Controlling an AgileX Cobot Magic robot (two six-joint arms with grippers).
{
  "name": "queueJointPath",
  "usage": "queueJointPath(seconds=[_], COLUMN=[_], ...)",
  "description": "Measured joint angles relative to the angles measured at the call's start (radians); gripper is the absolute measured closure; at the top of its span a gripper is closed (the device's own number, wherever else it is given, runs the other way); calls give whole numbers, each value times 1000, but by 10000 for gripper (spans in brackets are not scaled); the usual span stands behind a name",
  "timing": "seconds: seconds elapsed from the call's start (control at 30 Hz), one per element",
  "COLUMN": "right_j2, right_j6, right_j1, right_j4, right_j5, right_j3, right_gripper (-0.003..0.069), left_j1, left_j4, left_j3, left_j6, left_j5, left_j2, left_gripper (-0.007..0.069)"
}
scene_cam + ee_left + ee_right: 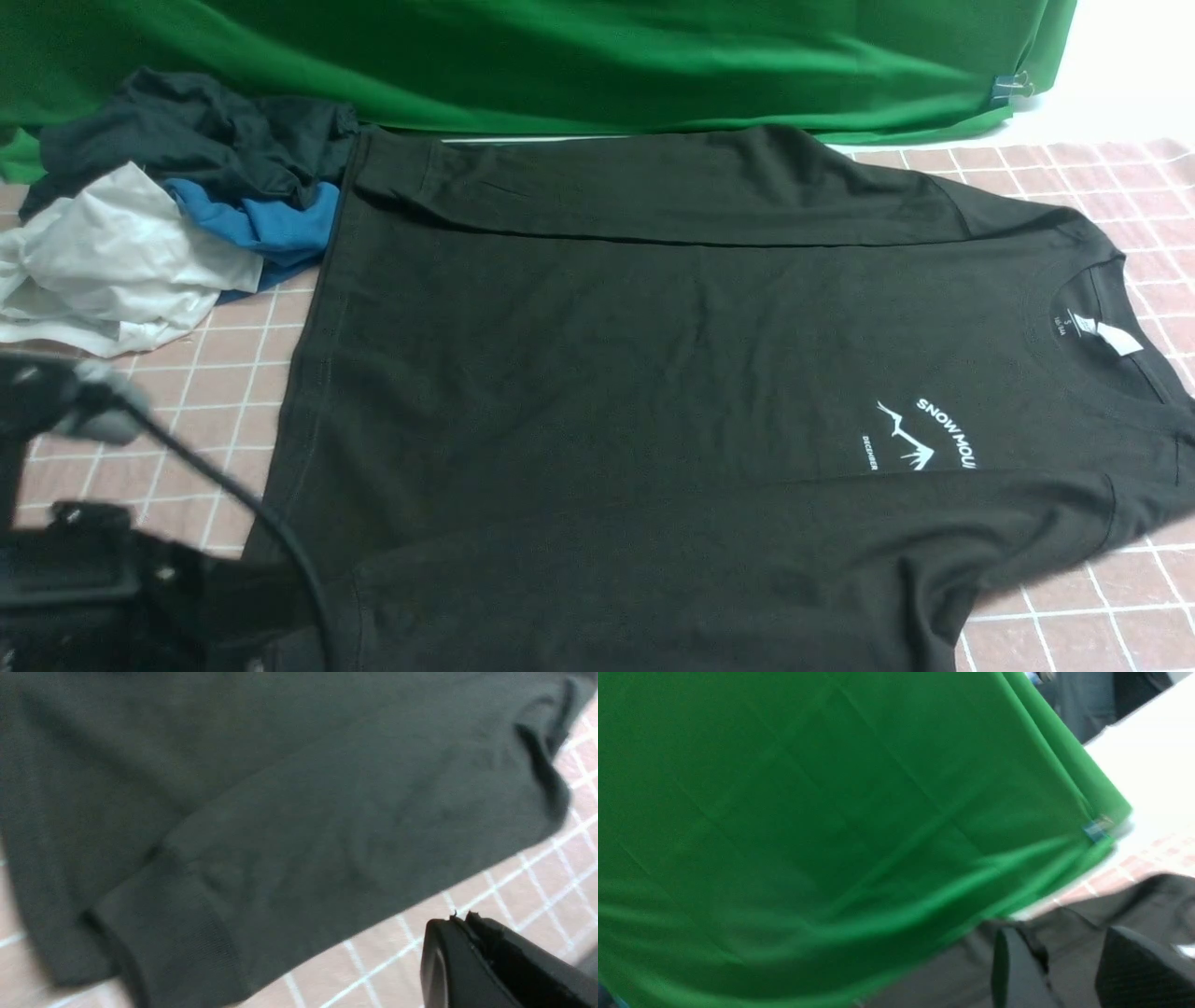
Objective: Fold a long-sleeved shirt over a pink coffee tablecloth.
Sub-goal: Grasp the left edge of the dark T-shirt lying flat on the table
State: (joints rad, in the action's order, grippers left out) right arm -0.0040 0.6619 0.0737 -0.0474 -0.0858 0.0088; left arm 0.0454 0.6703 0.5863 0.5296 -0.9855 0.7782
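The left claw (460, 919) is held low beside the sleeve of the shirt (597, 373), closed and empty. The right claw (1057, 935) is seen open over the shirt.

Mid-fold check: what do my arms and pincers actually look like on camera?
Left arm: black housing, a grey rounded cap, and a thin black cable looping off it. Left pincer: matte black, smooth and blunt-tipped. Right pincer: black too, one pad with a fine cross-hatched texture.
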Motion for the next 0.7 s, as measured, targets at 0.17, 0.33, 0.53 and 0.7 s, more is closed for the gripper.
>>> queueJointPath(seconds=[0.17,0.33,0.53,0.7], right_j2=[48,222,465,534], right_j6=[-7,-265,-435,-457], right_j1=[100,312,581,698], right_j4=[-5,-4,25,42], right_j5=[211,512,920,969], right_j3=[-113,-382,-634,-667], right_gripper=[419,419,419,419], left_j1=[96,157,103,92], left_j4=[23,-110,-343,-367], left_j3=[19,79,156,156], left_j6=[54,31,-109,-85], left_j5=[18,63,93,102], left_j2=[104,234,439,535], left_gripper=[606,606,606,606])
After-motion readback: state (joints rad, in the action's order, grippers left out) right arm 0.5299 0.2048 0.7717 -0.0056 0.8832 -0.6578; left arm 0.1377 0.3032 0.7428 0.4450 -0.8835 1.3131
